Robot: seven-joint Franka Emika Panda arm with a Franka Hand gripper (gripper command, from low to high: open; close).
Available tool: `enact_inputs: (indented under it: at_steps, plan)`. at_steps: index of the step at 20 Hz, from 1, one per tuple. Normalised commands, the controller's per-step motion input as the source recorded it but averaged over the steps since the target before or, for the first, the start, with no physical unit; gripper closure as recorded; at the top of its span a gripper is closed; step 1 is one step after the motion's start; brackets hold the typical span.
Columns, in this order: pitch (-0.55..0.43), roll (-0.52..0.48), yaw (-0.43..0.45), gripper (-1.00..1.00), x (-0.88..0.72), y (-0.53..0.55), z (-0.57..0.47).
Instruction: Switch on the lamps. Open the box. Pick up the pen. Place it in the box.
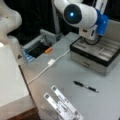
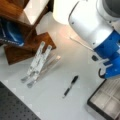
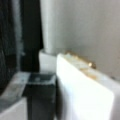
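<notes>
1. Your box already stands open, its grey compartments showing in both front views.
2. The pen lies on the table in front of the box, well apart from it.
3. Your gripper hangs over the box's back edge; you cannot tell whether it is parted or closed.

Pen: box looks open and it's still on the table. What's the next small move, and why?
Probably finish pushing the box's lid back and let go of it. The box stands open with its grey compartments showing, while the pen lies loose on the table, apart from the box. You cannot tell whether the gripper is parted or closed, but it hangs over the box's back edge and may still be on the lid, so make sure it is free before going for the pen.
</notes>
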Motion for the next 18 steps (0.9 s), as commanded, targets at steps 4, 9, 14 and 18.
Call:
enact_inputs:
  at_steps: [4, 9, 14, 18]
  plan:
    - [-0.023, -0.168, -0.156, 1.00, -0.19, 0.35, -0.07]
    - [-0.014, -0.096, -0.070, 1.00, -0.20, 0.02, -0.16]
    - [-0.020, -0.086, -0.017, -1.00, -0.28, -0.04, -0.21]
    - [-0.058, -0.083, -0.010, -1.00, -0.33, 0.02, -0.28]
